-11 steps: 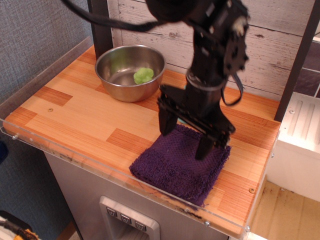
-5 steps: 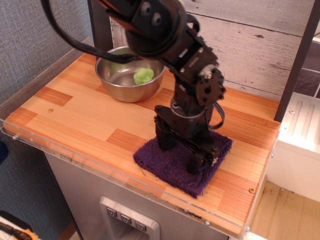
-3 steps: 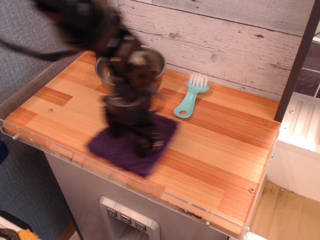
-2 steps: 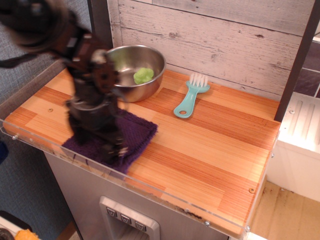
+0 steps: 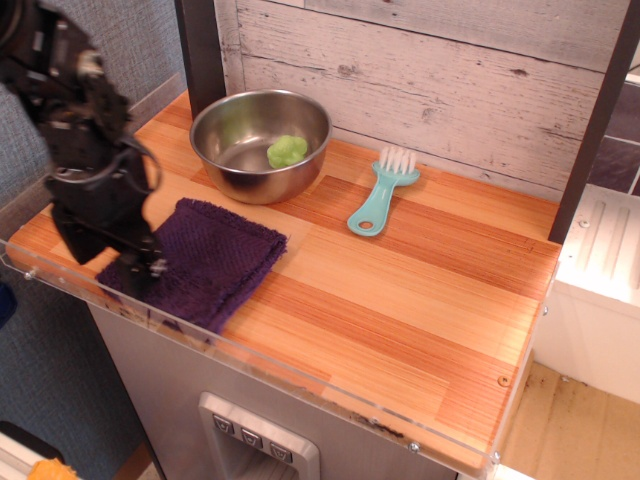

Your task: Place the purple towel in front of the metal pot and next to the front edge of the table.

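Observation:
The purple towel (image 5: 205, 262) lies flat on the wooden table (image 5: 420, 290), in front of the metal pot (image 5: 260, 146) and close to the front acrylic edge at the left. The pot holds a small green object (image 5: 287, 151). My black gripper (image 5: 112, 262) stands over the towel's left edge, its two fingers apart; one fingertip (image 5: 148, 272) is down on the cloth. The towel's left end is hidden behind the gripper.
A teal brush (image 5: 379, 192) lies to the right of the pot near the plank wall. A dark post (image 5: 200, 50) stands behind the pot. A clear acrylic rim (image 5: 300, 385) runs along the table's front edge.
The gripper has swept from the table's right-centre to its front left, and the towel has slid left with it; the arm no longer hides the teal brush.

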Robot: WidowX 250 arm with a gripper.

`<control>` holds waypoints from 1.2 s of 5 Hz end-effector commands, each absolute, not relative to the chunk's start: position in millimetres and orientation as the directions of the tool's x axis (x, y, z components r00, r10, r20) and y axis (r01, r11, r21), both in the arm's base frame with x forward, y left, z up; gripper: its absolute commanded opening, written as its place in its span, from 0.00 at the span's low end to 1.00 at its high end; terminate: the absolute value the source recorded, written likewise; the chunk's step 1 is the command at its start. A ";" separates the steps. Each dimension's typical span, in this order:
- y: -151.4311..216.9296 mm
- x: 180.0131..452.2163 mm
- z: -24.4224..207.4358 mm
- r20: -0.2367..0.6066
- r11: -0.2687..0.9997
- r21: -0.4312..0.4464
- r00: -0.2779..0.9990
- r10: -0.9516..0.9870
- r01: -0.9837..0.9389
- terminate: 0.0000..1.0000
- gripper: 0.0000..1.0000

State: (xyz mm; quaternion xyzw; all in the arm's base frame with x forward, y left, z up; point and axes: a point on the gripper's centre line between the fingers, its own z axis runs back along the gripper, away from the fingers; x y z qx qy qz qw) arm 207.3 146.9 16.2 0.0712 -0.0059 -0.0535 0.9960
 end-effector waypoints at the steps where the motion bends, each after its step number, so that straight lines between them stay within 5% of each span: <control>1: 174.0 204.4 15.5 -0.031 0.979 0.147 0.990 -0.135 0.139 0.00 1.00; 4: 167.7 194.3 69.5 0.046 0.967 0.234 0.992 -0.115 0.102 0.00 1.00; 6: 129.9 203.0 105.3 0.130 0.977 0.203 0.987 -0.092 0.064 0.00 1.00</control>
